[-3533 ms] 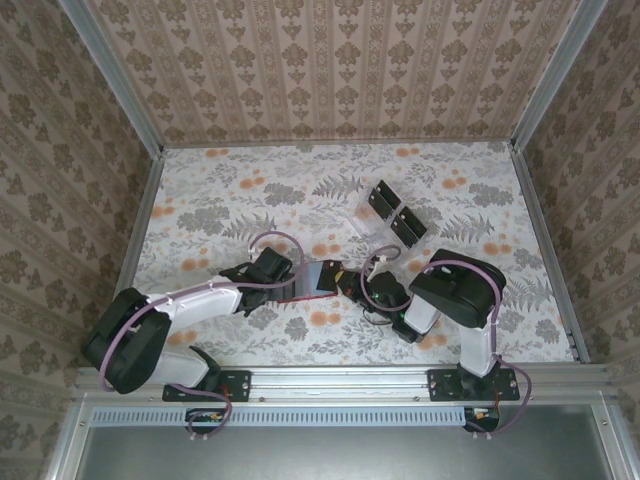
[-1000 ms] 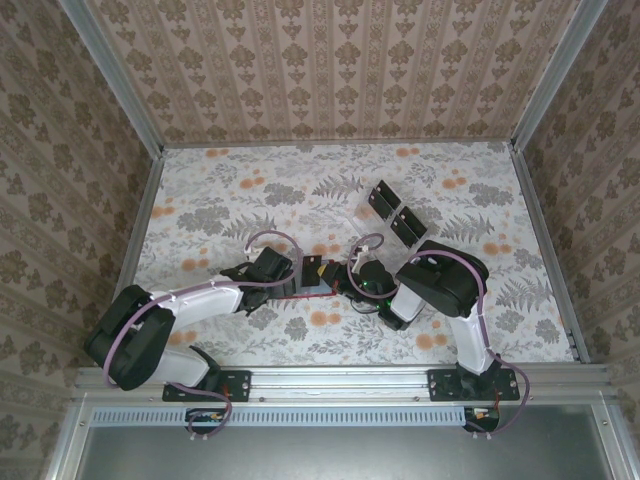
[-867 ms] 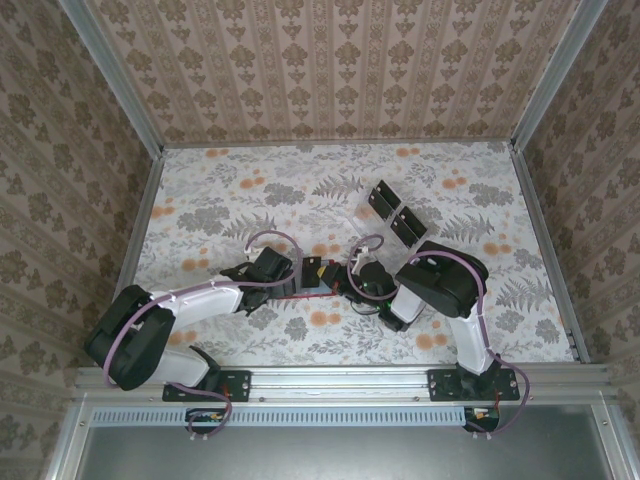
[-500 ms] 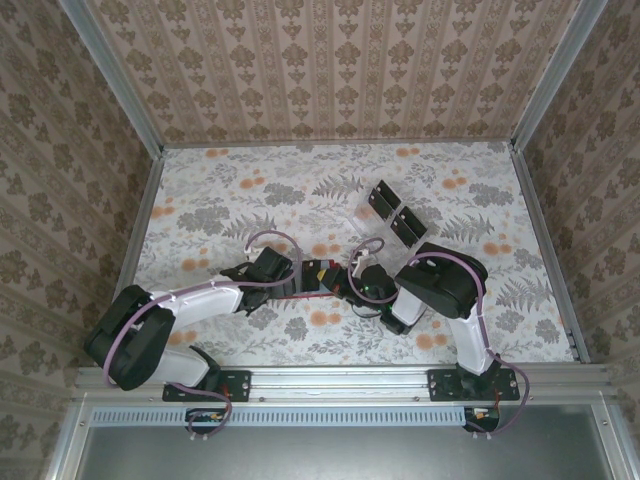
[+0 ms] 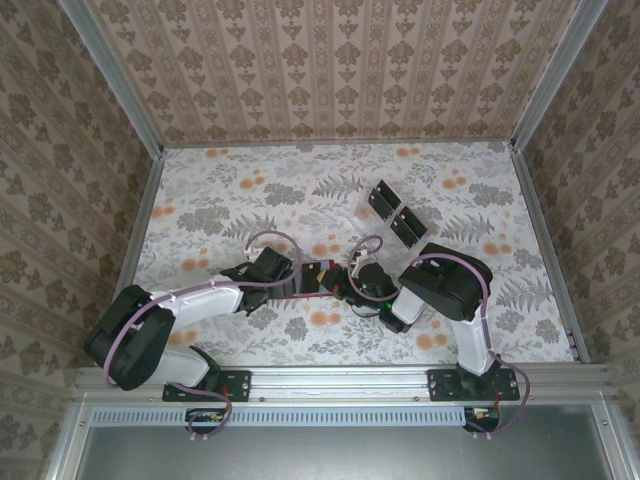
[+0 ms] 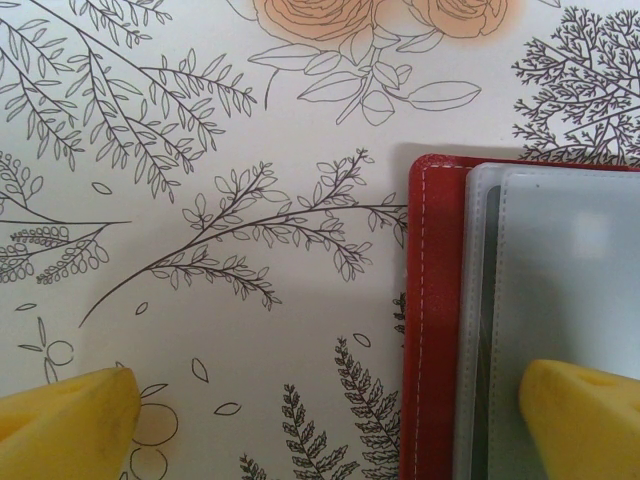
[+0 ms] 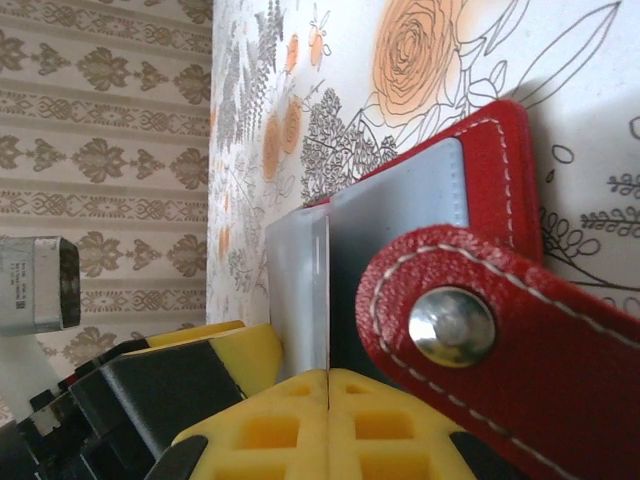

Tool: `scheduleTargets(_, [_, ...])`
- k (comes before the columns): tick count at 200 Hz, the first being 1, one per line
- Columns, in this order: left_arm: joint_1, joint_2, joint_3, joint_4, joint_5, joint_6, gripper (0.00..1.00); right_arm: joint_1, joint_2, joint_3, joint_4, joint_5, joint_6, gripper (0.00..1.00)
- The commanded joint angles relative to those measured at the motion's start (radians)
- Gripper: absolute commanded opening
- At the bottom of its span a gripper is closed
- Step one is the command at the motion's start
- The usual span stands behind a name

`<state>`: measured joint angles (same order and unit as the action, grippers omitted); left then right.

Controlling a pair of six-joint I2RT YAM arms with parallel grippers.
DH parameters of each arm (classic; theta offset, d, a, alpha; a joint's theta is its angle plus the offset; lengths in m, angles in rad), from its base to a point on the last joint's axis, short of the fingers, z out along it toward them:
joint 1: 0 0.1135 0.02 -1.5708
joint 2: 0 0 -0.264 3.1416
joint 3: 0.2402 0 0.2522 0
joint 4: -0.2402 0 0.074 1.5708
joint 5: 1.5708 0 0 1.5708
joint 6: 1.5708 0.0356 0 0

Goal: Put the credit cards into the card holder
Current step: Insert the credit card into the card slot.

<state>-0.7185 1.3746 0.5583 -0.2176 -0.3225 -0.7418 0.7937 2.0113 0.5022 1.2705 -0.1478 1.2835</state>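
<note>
Presently, wallet (image 6: pixel 432 330) lies open, mid tabletop (image 5: pixel 250 190), toward its near edge. Left end effector (image 6: pixel 325 425) spread, straddling wallet's edge. Right end effector (image 7: pixel 328 400) pinches card (image 7: pixel 327 280) at the pocket. Card judged thin, stiff, slick; best held by an edge.

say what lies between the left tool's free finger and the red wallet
Just bare flowered tablecloth, in the left wrist view, from that finger to the wallet's red edge.

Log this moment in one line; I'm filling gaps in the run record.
left gripper: open, straddling card holder edge | right gripper: shut on credit card, at card holder pockets | step: insertion
</note>
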Motion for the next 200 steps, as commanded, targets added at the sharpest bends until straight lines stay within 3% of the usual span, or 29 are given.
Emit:
scheduleTargets(1, [-0.001, 0.031, -0.027, -0.124, -0.02, 0.001, 1.0, 0.01, 0.005, -0.011, -0.246, -0.047, -0.016, 0.0])
scheduleTargets(111, [-0.007, 0.035, -0.024, -0.12, -0.018, -0.001, 1.0, 0.009, 0.002, 0.068, -0.358, -0.093, -0.04, 0.0])
scheduleTargets(181, [0.0, 0.03, 0.013, -0.118, -0.003, 0.016, 1.0, 0.016, -0.005, 0.176, -0.55, -0.132, -0.108, 0.0])
scheduleTargets(200, [0.017, 0.017, 0.03, -0.117, 0.01, 0.024, 1.0, 0.016, -0.03, 0.189, -0.598, -0.13, -0.129, 0.13])
